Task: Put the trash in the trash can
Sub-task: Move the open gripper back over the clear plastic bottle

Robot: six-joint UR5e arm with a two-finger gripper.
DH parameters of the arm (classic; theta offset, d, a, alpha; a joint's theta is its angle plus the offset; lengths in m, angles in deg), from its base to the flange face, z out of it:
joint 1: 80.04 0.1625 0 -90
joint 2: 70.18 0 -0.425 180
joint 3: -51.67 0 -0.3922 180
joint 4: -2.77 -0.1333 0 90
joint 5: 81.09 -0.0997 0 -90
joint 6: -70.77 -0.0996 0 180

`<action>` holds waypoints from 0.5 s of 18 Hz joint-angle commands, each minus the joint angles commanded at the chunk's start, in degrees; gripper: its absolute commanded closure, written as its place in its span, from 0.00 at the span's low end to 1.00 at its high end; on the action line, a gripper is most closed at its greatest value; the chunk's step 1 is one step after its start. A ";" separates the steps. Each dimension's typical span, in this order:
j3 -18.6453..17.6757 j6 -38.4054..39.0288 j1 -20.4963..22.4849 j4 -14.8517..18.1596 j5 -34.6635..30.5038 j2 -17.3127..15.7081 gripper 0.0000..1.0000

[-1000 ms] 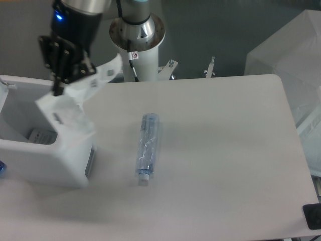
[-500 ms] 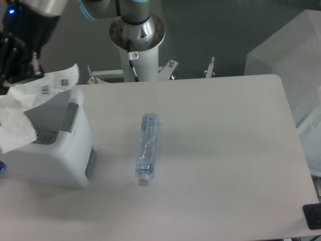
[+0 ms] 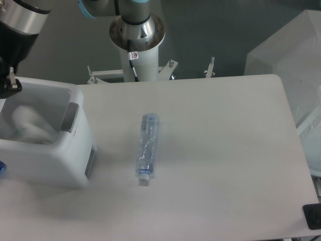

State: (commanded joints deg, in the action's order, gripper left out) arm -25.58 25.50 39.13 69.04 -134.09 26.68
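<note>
Work surface is a pale table (image 3: 225, 150) against a dark grey backdrop, with the arm's pedestal (image 3: 136, 35) at upper centre of the frame. The gripper (image 3: 6, 83) sits at the far upper left edge, largely cut off by the frame; whether its jaws are parted or closed cannot be told, and nothing can be seen held between them. Directly beside and below it stands the trash can (image 3: 75, 150), at left of frame, and the plastic bag (image 3: 27, 125) lies inside as a whitish crumpled mass; its green mark is not discernible. The bottle (image 3: 148, 149) lies on its side near the centre of the table, well apart from the can, white cap toward the bottom of the frame. Judgement: the bag is disposed of and the bottle is the remaining item. To do the step properly, the arm should clear the can's rim before travelling, then close across the bottle's narrow width near mid-length, as the clear plastic looks thin and liable to roll or slip. The can's left wall is out of frame.
</note>
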 joint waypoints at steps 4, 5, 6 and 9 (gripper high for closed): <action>-2.26 1.22 4.36 0.70 -5.77 -0.18 0.00; -3.59 2.01 6.14 0.70 -5.98 -0.35 0.00; -4.47 3.15 7.72 0.70 -5.89 -0.62 0.00; -5.97 7.90 13.25 0.88 -6.07 -0.44 0.00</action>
State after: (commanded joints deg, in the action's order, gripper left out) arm -31.55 33.40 52.39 69.92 -140.15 26.24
